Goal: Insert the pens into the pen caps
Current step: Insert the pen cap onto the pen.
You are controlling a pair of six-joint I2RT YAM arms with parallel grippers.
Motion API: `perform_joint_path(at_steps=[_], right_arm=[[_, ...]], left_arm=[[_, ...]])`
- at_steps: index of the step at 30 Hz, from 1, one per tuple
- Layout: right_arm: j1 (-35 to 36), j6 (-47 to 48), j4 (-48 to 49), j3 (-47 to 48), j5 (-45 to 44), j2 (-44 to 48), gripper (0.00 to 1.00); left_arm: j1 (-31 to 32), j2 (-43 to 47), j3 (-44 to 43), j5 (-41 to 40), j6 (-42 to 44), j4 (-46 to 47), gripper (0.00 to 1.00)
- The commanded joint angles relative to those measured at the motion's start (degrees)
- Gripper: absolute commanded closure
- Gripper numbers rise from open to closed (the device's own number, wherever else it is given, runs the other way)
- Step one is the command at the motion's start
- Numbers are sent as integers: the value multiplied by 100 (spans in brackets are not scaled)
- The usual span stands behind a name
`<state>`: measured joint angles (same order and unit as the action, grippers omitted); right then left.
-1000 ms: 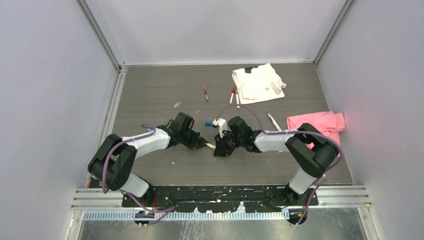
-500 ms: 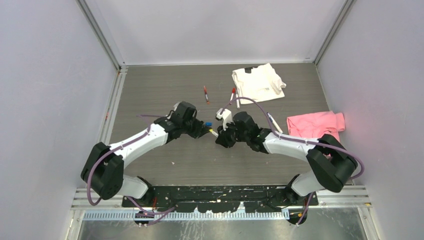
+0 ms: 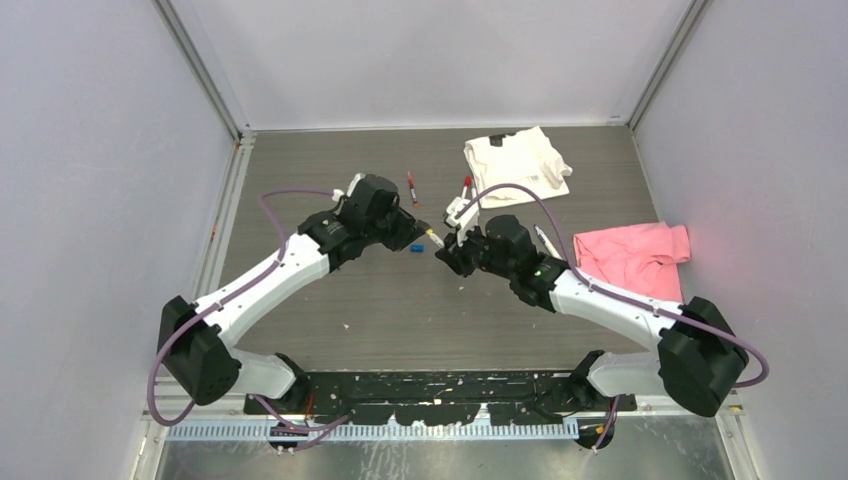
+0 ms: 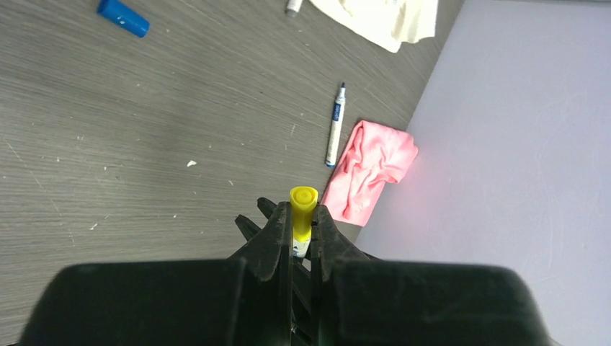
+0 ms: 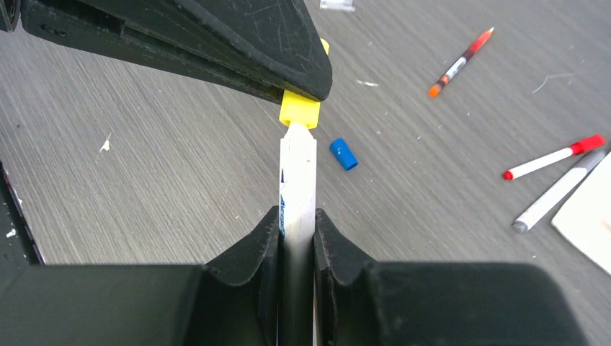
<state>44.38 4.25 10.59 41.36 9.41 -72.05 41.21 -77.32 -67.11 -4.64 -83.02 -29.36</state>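
Note:
My left gripper [image 4: 302, 213] is shut on a yellow pen cap [image 4: 302, 202]. My right gripper [image 5: 297, 216] is shut on a white pen [image 5: 297, 173], and the pen's tip sits in that yellow cap [image 5: 299, 109]. In the top view the left gripper [image 3: 424, 238] and the right gripper [image 3: 446, 250] meet tip to tip above the table's middle. A blue cap [image 3: 416, 247] lies loose just beside them. Behind lie a dark red-grey pen [image 3: 412, 188] and a red-capped pen [image 3: 465, 189]. A further pen [image 3: 547, 242] lies to the right.
A white cloth [image 3: 515, 165] lies at the back right and a pink cloth [image 3: 632, 252] at the right edge. A grey-tipped pen [image 5: 558, 191] rests against the white cloth. Walls close in the table on three sides.
Both arms have stretched away from their bases toward the back of the table, carrying the joined pen and yellow cap along. Both grips stay shut.

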Motion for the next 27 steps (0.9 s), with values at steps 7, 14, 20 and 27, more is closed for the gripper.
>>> perform_joint_path(at_steps=[7,14,20,27], right_arm=[[75,462,838,110,71,736,99],[85,445,906,11,87,923,99],[90,424,994,-74,105,1027,99],[96,362,1024,-185,85,1133,99]], left_arm=[[489,507,-575,-301,436,-306,95],[580,569,-605,-326,426,-165,87],[598,616,-604,-309,429,-44,79],[599,784,-519,-361,532,87,68]])
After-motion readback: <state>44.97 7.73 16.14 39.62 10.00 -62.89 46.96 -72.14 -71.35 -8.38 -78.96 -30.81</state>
